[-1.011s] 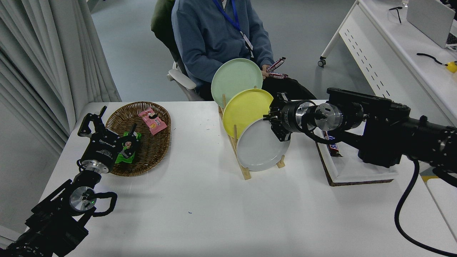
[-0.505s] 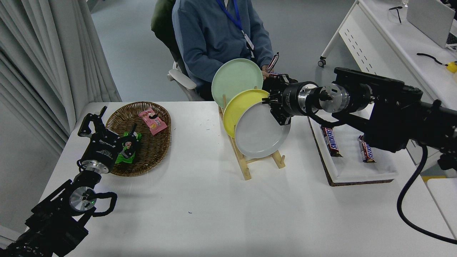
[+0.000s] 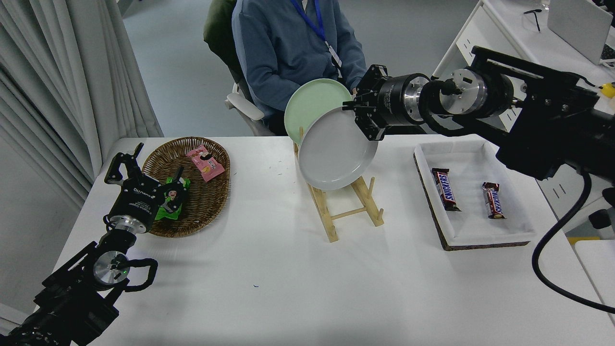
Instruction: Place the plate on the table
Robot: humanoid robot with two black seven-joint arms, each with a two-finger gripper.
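Right pincer [image 3: 361, 115], clamped on grey plate [image 3: 336, 151] rim, has lifted it clear of wooden rack [image 3: 346, 206] vs 1 s ago, now hanging above bench [image 3: 288, 278]; set-down remains; left pincer [image 3: 126, 166] parked, apart.

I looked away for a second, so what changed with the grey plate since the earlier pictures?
The right gripper, shut on the plate at its upper right rim, lifted it up out of the wooden rack. It now hides the yellow plate. The green plate, basket, tray and left gripper stayed put.

Light grey plate [image 3: 336, 151], pale green plate [image 3: 310, 101], brown wicker basket [image 3: 204, 204], white table [image 3: 288, 283].
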